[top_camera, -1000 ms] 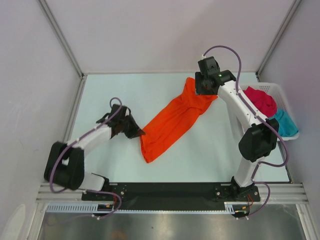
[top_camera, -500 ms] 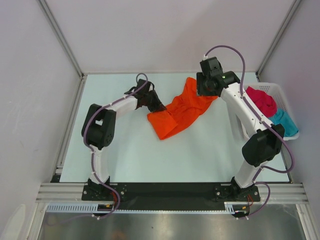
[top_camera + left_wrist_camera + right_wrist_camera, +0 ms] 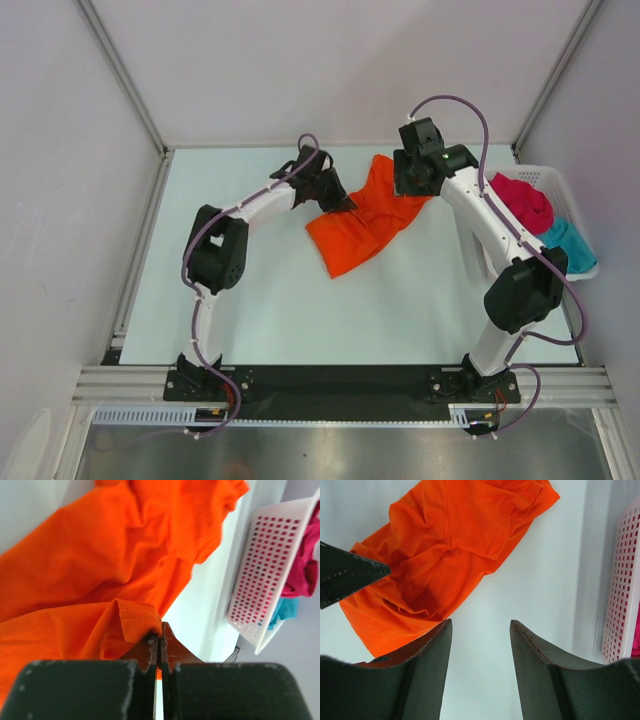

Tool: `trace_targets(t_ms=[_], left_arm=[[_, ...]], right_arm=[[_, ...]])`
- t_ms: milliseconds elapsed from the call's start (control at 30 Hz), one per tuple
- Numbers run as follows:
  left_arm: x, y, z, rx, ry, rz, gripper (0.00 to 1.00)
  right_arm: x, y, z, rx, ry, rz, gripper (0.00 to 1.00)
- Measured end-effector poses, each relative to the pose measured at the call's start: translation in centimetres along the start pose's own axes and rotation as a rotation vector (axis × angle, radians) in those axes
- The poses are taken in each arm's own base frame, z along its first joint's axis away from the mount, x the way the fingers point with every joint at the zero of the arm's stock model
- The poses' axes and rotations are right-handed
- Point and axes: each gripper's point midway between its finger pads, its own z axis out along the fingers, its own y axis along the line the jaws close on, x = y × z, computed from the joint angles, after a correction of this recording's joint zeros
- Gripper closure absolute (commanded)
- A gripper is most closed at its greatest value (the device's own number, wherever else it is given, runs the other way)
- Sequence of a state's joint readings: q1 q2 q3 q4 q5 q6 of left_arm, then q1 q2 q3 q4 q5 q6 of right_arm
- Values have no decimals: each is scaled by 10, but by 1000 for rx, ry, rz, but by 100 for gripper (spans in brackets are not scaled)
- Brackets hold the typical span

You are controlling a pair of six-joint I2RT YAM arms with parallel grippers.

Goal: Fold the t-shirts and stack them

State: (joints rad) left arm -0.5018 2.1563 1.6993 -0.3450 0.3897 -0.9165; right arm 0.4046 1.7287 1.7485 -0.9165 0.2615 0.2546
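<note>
The bright orange t-shirt (image 3: 362,222) lies bunched on the table, far of centre. My left gripper (image 3: 343,204) is shut on a stitched hem of it (image 3: 135,617), with the cloth doubled over under the jaws. It fills much of the left half of the left wrist view (image 3: 100,555). My right gripper (image 3: 408,186) hovers open and empty above the shirt's far right end; its wrist view shows the shirt (image 3: 450,545) ahead and bare table between the fingertips (image 3: 481,622). The crimson red t-shirt (image 3: 522,203) and the teal blue t-shirt (image 3: 570,243) lie in the basket.
A white lattice basket (image 3: 553,177) stands at the table's right edge and also shows in the left wrist view (image 3: 260,570) and the right wrist view (image 3: 622,580). Grey walls close the back and sides. My left finger tip (image 3: 350,575) shows in the right wrist view.
My left gripper has swung far and right with the hem, drawing the stretched-out shirt into a shorter bunch near the right gripper. The right arm has barely moved.
</note>
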Motion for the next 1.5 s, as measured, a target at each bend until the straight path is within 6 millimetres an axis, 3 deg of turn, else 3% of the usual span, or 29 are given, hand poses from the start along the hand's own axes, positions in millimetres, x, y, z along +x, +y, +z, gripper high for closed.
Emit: trace_targets(t_ms=[200,267,400,467,500,800,1067,1200,1367,1500], left_arm=[[-13,-13,5,23,-18,12,100],[-11,-9,9,15,-12,8,89],[-6,9,24,-18,14,-4,52],[-1,19,31,-39,32,-17,25],[1,24,33,-51,41,-21,5],[-4,38,24,-130,5,19,1],[-25,68,-34,-242,-127,36,0],[-22,94,-53,-296,-160,18,0],[5,129,-50,-359,-112,-7,1],[5,129,-46,-343,-117,-10,1]], right_arm=[[1,-1,0,5,4,1,44],[1,-1,0,6,5,1,44],[1,-2,0,10,5,1,44],[2,-2,0,12,5,1,44],[3,-3,0,13,7,0,44],[23,-5,5,25,54,-13,44],[57,-3,10,22,116,-23,44],[75,2,14,14,151,-35,44],[85,5,13,7,169,-42,44],[83,6,7,0,152,-38,44]])
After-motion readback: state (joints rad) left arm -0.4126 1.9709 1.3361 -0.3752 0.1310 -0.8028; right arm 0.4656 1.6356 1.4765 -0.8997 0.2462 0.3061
